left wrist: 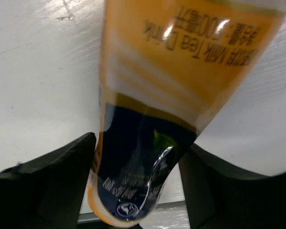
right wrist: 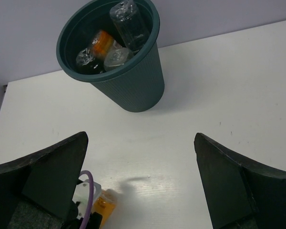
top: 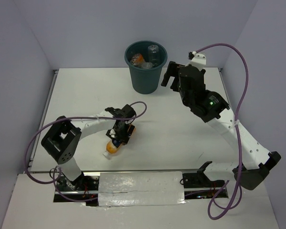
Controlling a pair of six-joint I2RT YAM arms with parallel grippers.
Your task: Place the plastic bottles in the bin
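The dark teal bin (top: 145, 78) stands at the back of the table; it also shows in the right wrist view (right wrist: 133, 90). Inside it lie the short orange bottle (top: 137, 58) (right wrist: 103, 42) and three clear bottles, one (right wrist: 128, 21) leaning on the rim. My left gripper (top: 120, 135) (left wrist: 138, 191) is closing around the larger orange bottle with the dark blue label (top: 113, 145) (left wrist: 181, 71), low over the table near the front. My right gripper (top: 169, 76) (right wrist: 140, 176) is open and empty, just right of the bin.
The white table (top: 181, 143) is walled at the back and sides. A taped strip (top: 143, 188) runs along the front edge between the arm bases. Purple cables (top: 238, 119) loop off both arms.
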